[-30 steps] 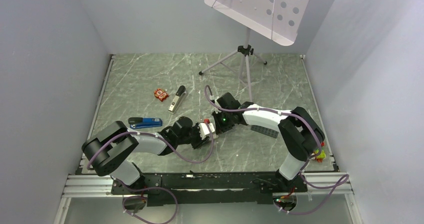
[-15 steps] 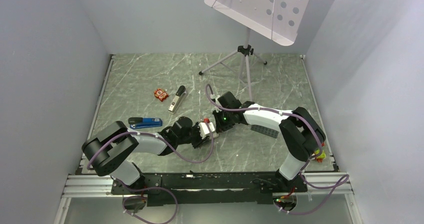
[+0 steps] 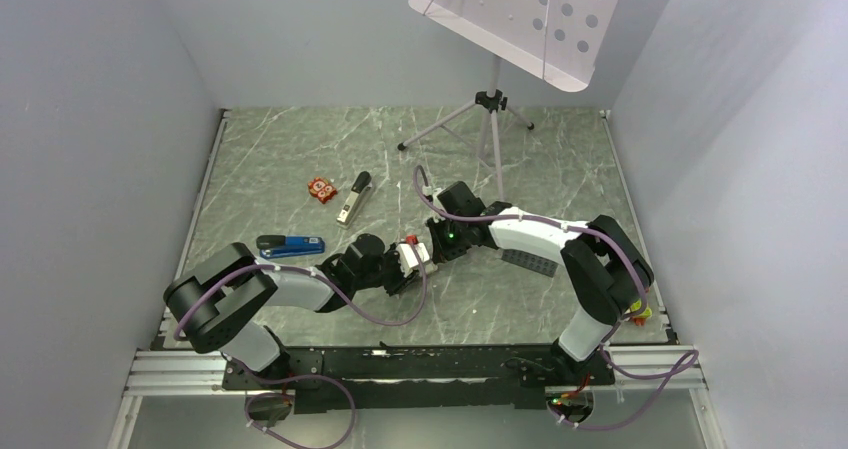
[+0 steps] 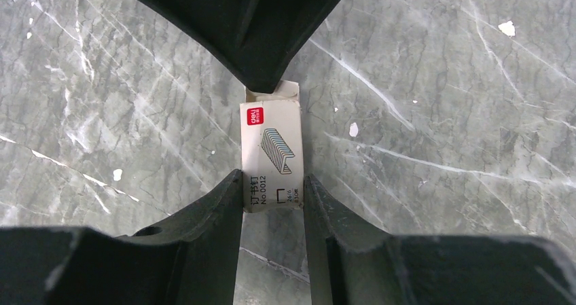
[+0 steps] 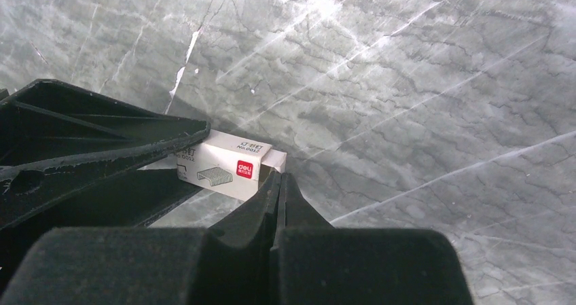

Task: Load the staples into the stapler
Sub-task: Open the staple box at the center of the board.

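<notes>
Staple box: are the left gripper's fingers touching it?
Touching. Left wrist view: the left gripper has both fingers pressed flush against the staple box, one on each long side.

staple box [image 4: 272, 152]: far end hidden behind right jaws | music stand [image 3: 520, 14]: top cut off

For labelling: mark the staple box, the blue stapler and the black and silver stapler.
staple box [image 4: 272, 149], left wrist view, printed top face.
blue stapler [image 3: 295, 244], top external view, middle of its body.
black and silver stapler [image 3: 352, 200], top external view, middle of its length.
</notes>
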### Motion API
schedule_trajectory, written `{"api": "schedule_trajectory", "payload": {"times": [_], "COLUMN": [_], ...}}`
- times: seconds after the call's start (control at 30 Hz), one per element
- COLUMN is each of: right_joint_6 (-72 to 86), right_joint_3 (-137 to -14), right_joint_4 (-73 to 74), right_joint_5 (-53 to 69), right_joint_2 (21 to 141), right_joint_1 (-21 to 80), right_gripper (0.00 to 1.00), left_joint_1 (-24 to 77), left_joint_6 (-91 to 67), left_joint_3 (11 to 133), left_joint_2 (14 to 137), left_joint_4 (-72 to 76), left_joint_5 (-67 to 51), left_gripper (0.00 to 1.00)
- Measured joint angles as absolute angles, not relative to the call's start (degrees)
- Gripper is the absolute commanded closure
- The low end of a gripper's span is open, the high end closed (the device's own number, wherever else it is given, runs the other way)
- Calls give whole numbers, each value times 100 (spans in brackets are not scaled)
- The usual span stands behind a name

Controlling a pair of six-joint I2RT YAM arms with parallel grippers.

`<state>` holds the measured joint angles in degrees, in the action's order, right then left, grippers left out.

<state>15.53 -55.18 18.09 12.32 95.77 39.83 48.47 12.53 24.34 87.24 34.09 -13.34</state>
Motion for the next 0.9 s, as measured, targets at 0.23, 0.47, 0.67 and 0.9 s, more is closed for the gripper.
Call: {"api": "schedule_trajectory", "payload": {"times": [0.23, 0.47, 0.67, 0.9], "right_joint_6": [1540, 1538, 1503, 1494], "right_joint_3": [-5518, -5518, -5518, -5513], "right_joint_4": [1793, 1793, 1796, 1796], "right_joint_5": [1238, 1247, 1247, 1247], "right_joint_2": [9577, 9577, 9577, 9577], "right_joint_1": [3968, 3929, 3929, 3916], "right_gripper": [100, 100, 100, 100], "left_joint_1": [4847, 4856, 4864, 4864], "left_joint_6": [1243, 1225, 1212, 1210], "left_joint_3": [2434, 2399, 2379, 2379], "left_joint_2": [8724, 8729, 8779, 8803], "left_joint_4": [3422, 3468, 3538, 3570], "left_joint_5": [-1315, -1262, -1256, -1249], "left_gripper": [67, 66, 66, 65]}}
